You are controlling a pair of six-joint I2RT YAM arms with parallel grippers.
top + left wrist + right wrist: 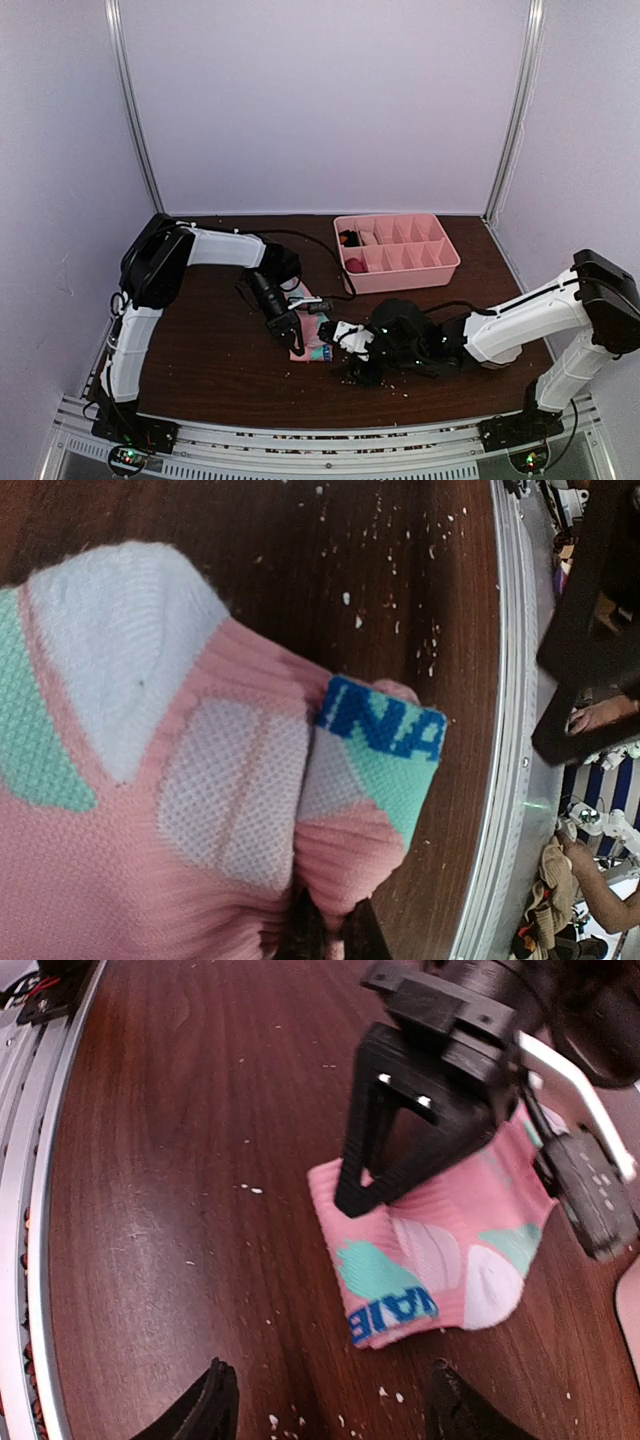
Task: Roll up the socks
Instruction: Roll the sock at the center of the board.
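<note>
Left pincer (352,1198): clamped on a fold at the edge of the pink sock (440,1250). Right pincer (330,1405): jaws apart, nothing between them, low and near the sock's lettered end. Pink sock: partly folded, mid-desk (180,1160), toward the front edge. Second sock: not made out; the shapes in the tray (440,262) near the back right corner are too small to tell. Hazards, as judged: the thin pinch may slip and the fold spring open; the sock may slide on the smooth desk instead of rolling; the pincers, so near each other, may knock together.
</note>
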